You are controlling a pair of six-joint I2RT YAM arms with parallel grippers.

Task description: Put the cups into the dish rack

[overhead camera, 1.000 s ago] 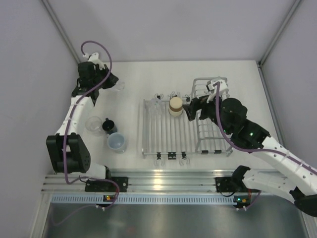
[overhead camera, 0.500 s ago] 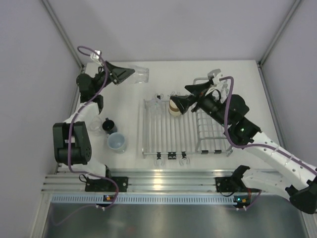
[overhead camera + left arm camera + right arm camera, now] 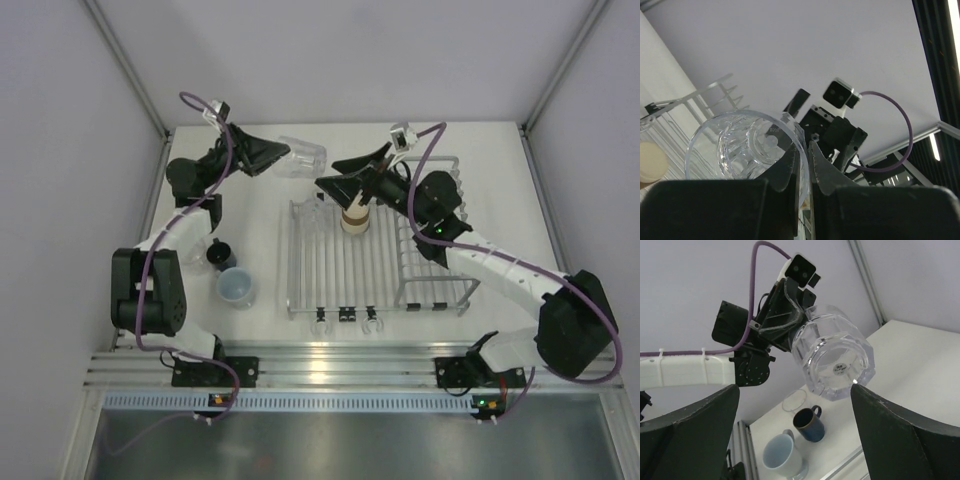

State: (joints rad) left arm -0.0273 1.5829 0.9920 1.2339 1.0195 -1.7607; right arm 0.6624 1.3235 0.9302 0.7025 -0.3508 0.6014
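The left gripper pinches the thin rim of the clear faceted cup, one finger inside and one outside, with the cup tipped sideways in the air. The right gripper is spread wide and empty. The cup's ribbed base faces its dark fingers without touching. Below them, a tan cylindrical cup stands on the wire dish rack.
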